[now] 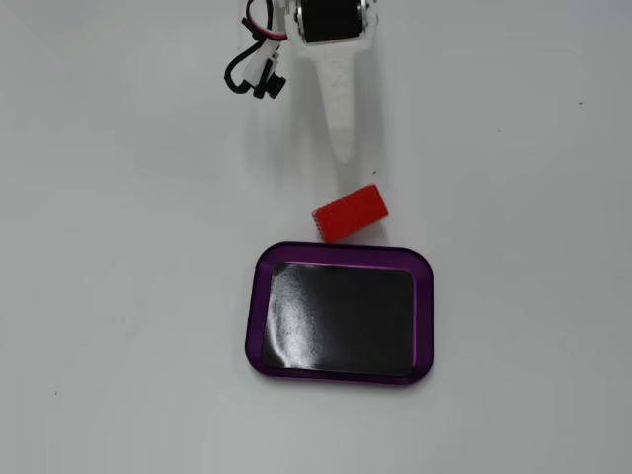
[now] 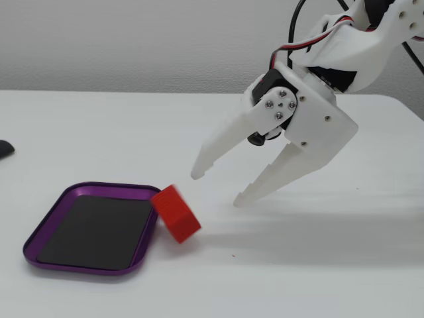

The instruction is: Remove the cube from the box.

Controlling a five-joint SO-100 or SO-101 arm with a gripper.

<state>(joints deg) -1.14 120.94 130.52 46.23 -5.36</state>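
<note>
The red cube lies on the white table just outside the purple box, close against its far rim in a fixed view. In a fixed view from the side the cube sits tilted next to the box's right rim. The box's black bottom holds nothing. My white gripper is open and empty, hanging a little above the table to the right of the cube, fingertips pointing down towards it. From above, the gripper shows as one tapering finger ending just short of the cube.
Black and red cables hang beside the arm at the top of a fixed view. A small dark object lies at the left edge of the table in a fixed view. A pale wall stands behind.
</note>
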